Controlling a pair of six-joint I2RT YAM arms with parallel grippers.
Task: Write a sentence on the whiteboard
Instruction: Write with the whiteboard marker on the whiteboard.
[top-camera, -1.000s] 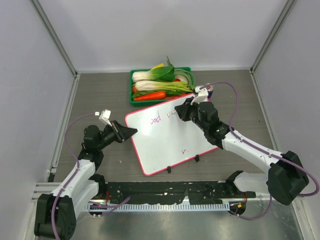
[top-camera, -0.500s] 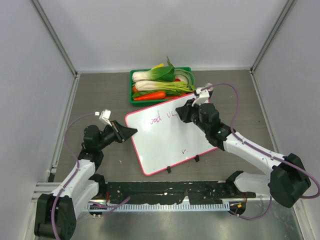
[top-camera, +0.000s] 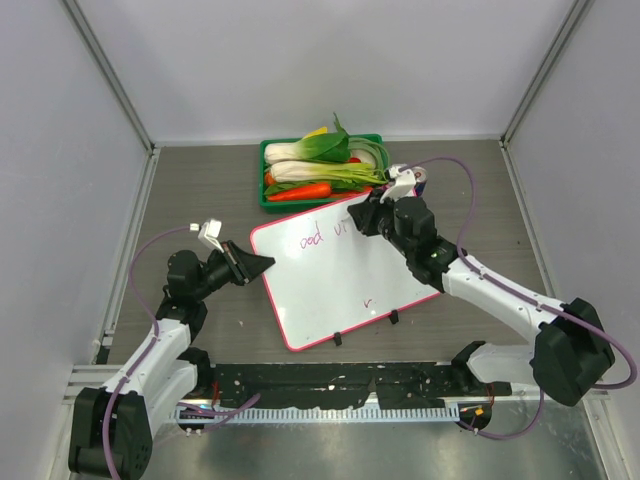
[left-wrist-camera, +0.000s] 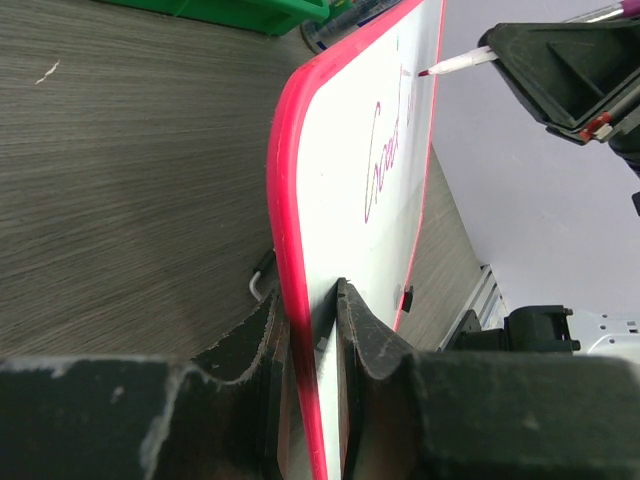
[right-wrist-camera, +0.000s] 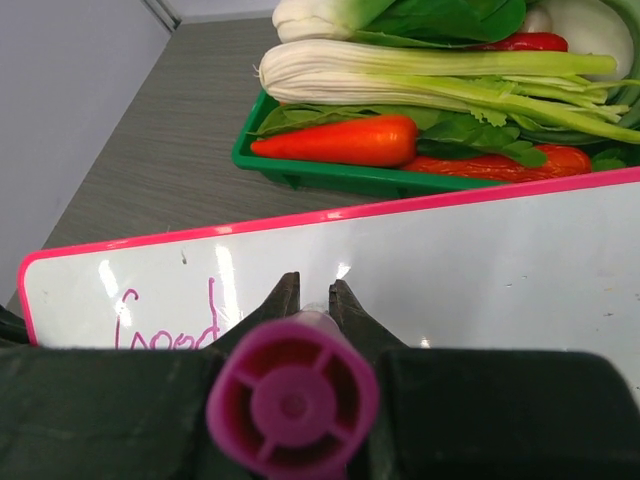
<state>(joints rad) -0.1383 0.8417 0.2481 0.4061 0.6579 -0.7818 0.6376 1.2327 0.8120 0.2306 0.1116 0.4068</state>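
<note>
On the grey table (top-camera: 200, 190), left gripper (left-wrist-camera: 311, 300) clamps the whiteboard (top-camera: 330, 280) edge; right gripper (right-wrist-camera: 312, 293) grips a marker (right-wrist-camera: 293, 400).

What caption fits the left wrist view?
Left gripper clamps the whiteboard edge while a marker tip sits past written "Good".

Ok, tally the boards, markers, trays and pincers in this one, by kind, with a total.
whiteboard: 1
marker: 1
green tray: 1
pincers: 2, left pincer and right pincer
Total: 5
</note>
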